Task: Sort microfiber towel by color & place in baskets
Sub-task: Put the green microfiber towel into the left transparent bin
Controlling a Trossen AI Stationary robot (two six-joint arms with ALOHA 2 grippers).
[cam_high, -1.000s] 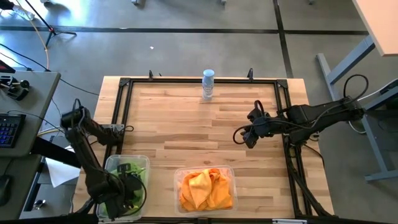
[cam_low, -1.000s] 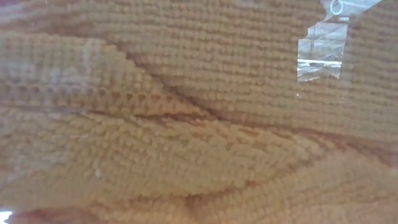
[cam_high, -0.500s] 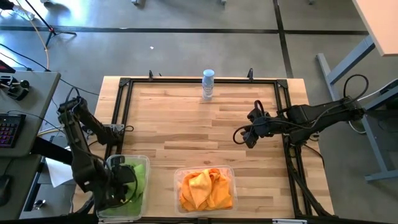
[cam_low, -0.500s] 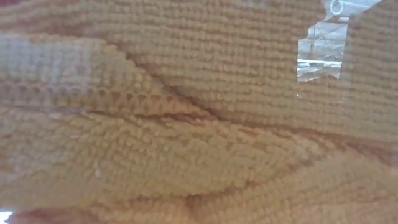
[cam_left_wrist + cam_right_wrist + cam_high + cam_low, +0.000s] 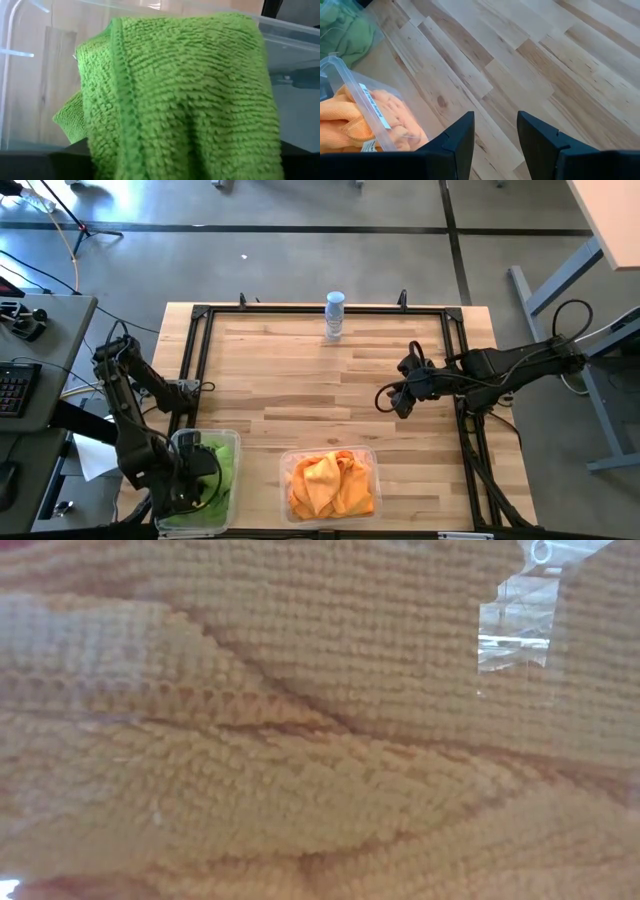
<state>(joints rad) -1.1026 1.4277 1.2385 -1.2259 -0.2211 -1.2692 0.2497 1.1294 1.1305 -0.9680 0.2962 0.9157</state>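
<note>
Green microfiber towels [image 5: 226, 464] lie in the narrower clear basket [image 5: 233, 440] at the table's near left. My left gripper [image 5: 198, 478] hangs over that basket, pointing down; a green towel [image 5: 190, 90] fills its wrist view and hides its tips, with the basket's rim [image 5: 295, 37] behind. Orange towels [image 5: 330, 485] lie bunched in the wider basket [image 5: 373, 456] at near centre and fill the low view [image 5: 300, 740]. My right gripper [image 5: 393, 401] [image 5: 495, 135] hangs open above bare wood at the right, with nothing between its fingers.
A small clear bottle [image 5: 334, 315] stands at the table's far edge. A black rail frame [image 5: 190, 370] runs around the tabletop. Bare wood [image 5: 310, 380] lies between the bottle and the baskets. The right wrist view shows the orange basket's wall [image 5: 370, 105].
My left gripper has risen from low inside the green basket to above it, barely shifting sideways, and is still moving slowly as it opens. More of the green towels shows in the high view now.
</note>
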